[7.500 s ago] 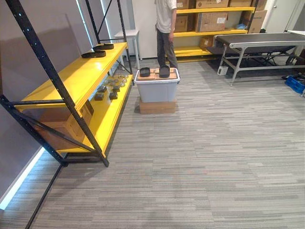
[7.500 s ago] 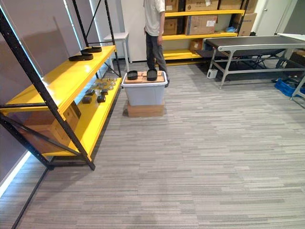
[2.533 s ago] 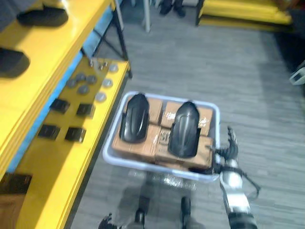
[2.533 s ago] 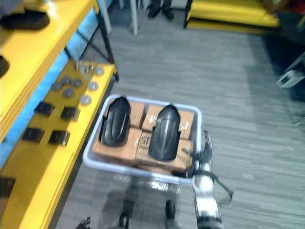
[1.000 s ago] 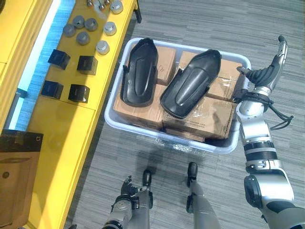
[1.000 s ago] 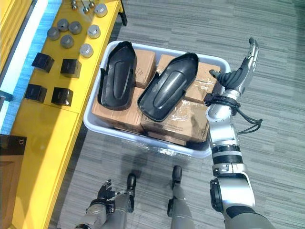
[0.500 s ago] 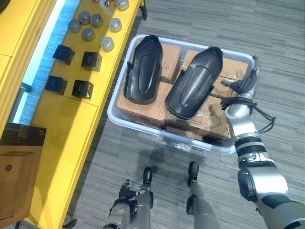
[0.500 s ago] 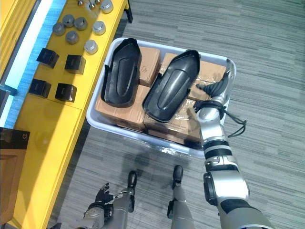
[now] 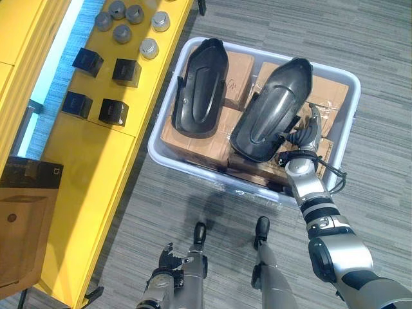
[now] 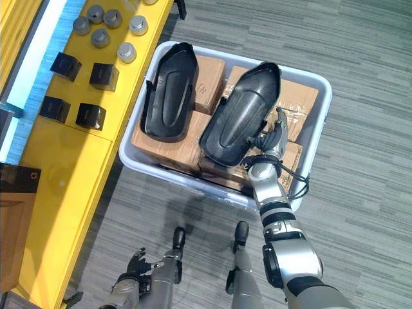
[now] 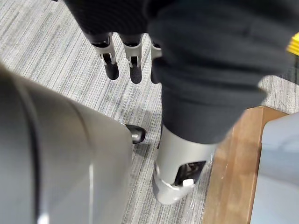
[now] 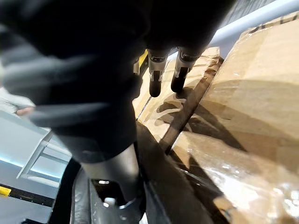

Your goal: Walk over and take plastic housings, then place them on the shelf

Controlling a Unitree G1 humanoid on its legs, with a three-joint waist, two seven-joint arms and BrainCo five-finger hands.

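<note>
— Where's your right hand?
— My right hand (image 9: 304,132) is slack-fingered and empty, over taped cardboard boxes (image 9: 235,64), just beside a glossy black scooped plastic housing (image 9: 270,109), upper centre.
— And the rest?
— The second housing (image 9: 201,87) lies left of it in the pale bin (image 9: 351,96). My left hand (image 9: 166,267) hangs loose at bottom.

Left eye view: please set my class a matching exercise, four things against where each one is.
Things:
1 right hand
2 left hand
3 two black plastic housings
4 small black cubes

Places:
A on the yellow shelf
B low, over the grey carpet
C lying on brown cardboard boxes in the pale grey tub
D open beside the right-hand housing, above the boxes

Pairs: 1-D; 2-B; 3-C; 4-A
</note>
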